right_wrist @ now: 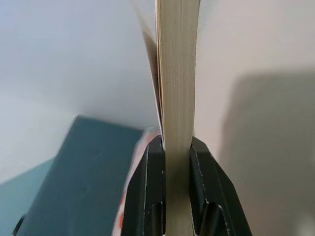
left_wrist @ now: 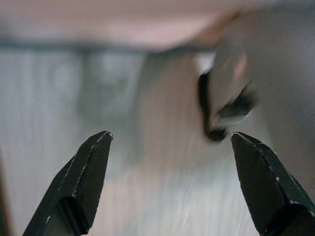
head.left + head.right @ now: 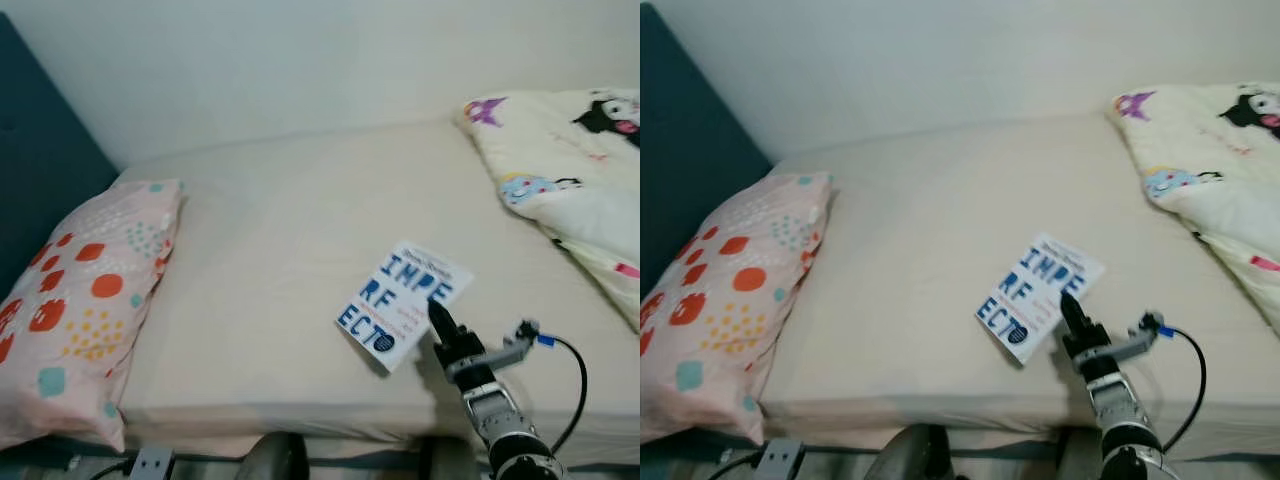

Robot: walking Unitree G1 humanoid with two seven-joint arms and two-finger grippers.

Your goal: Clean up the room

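A white book (image 3: 402, 302) with blue letters on its cover is near the front edge of the beige bed (image 3: 290, 220), right of the middle. My right gripper (image 3: 437, 318) is shut on the book's near right edge. In the right wrist view the book's page edges (image 1: 177, 73) stand clamped between the two black fingers (image 1: 147, 187). My left gripper (image 2: 170, 147) is open with nothing between its fingers, over a blurred pale surface.
A pink pillow (image 3: 85, 300) with red and teal spots lies at the bed's left end, against a dark teal headboard (image 3: 40, 150). A cartoon-print duvet (image 3: 580, 170) is bunched at the right. A white wall runs behind the bed.
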